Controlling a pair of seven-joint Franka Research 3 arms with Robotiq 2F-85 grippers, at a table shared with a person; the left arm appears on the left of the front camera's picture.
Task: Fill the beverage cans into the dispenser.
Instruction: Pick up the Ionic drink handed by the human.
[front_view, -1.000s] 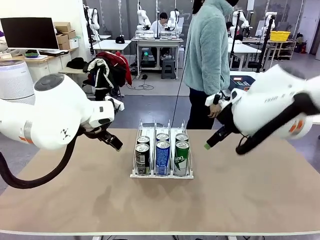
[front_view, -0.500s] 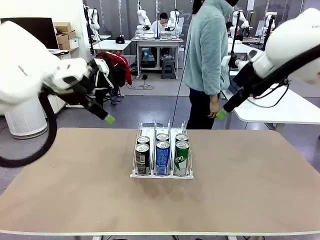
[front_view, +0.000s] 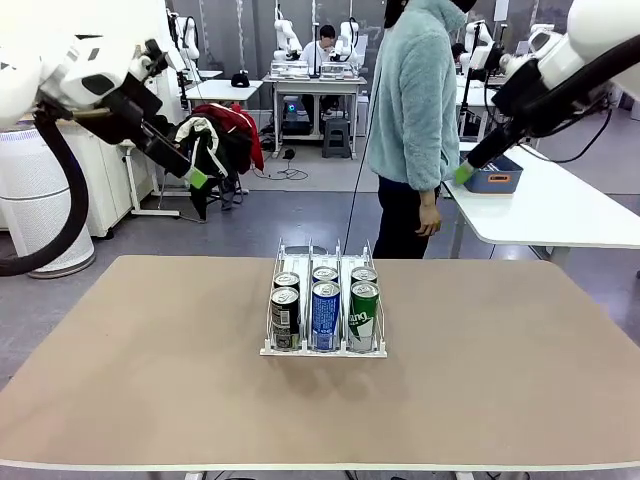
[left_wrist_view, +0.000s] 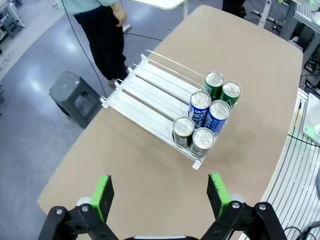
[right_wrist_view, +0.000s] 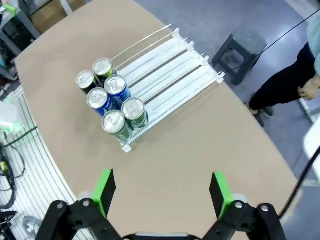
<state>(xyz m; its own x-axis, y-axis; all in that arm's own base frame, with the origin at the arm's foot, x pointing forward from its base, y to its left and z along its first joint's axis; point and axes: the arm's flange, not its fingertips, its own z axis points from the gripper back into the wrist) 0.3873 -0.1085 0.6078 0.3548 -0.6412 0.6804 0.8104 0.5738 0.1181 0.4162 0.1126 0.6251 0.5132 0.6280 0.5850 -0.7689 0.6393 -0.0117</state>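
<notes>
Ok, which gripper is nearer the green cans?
Right. The right gripper hangs high up on the green cans' side of the dispenser; the left gripper hangs high on the far, black cans' side.

L gripper (left_wrist_view: 160, 193) & R gripper (right_wrist_view: 162, 191) held high, jaws apart.

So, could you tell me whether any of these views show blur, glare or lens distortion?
Front view: sharp, evenly lit, with a soft shadow before the dispenser. Left wrist view: wide-angle bowing of the table edge, glare patches on the floor. Right wrist view: similar bowing; beverage cans slightly blurred.
</notes>
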